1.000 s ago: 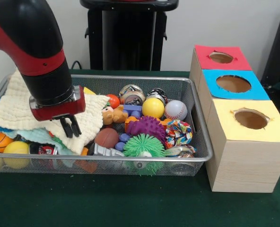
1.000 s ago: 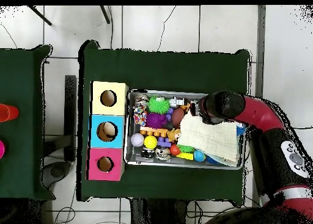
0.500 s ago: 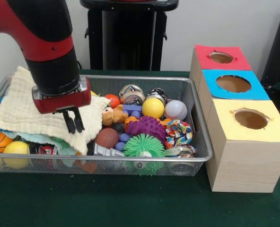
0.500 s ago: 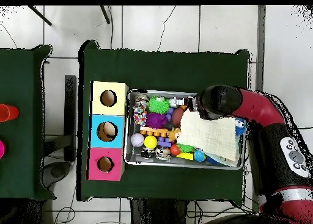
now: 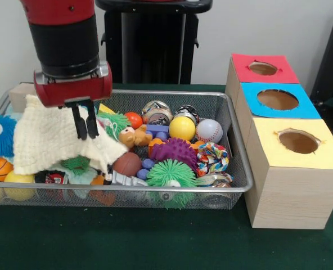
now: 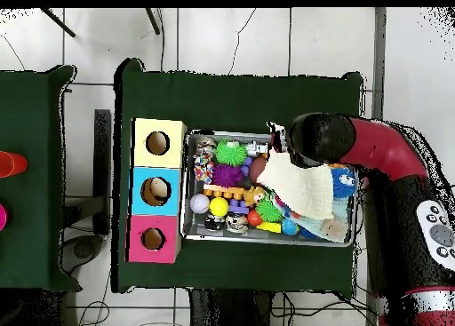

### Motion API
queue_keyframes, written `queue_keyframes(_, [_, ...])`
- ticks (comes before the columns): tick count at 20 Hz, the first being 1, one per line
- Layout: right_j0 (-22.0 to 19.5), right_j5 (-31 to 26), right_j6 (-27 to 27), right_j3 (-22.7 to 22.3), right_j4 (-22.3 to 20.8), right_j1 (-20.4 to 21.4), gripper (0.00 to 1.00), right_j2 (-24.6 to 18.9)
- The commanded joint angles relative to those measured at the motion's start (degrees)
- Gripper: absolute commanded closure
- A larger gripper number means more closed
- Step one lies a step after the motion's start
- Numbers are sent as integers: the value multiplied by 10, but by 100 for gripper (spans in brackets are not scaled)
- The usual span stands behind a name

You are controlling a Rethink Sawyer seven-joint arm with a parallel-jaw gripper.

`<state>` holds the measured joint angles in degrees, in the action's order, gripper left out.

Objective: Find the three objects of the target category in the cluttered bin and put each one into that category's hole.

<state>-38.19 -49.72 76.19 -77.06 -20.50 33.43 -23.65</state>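
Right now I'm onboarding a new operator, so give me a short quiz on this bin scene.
1. True or false: the gripper holds the cream cloth lifted off the toys.
2. Which box hole lies nearest the camera in the front view: A red, B blue, C yellow?
3. Fill in: the baseball lies beside the plain ______ ball.

Key: 1 true. 2 C, the yellow hole. 3 yellow.
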Motion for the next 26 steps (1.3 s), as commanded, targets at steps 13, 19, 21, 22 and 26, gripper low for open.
queue_keyframes(13, [84,-13,101,-143,45,106,100,29])
queue_keyframes(19, [113,6,125,-165,58,117,100,46])
queue_keyframes(21, [122,15,132,-170,62,116,100,51])
queue_keyframes(22, [126,20,135,-173,64,116,100,55])
queue_keyframes(26, [142,27,147,-185,78,123,100,66])
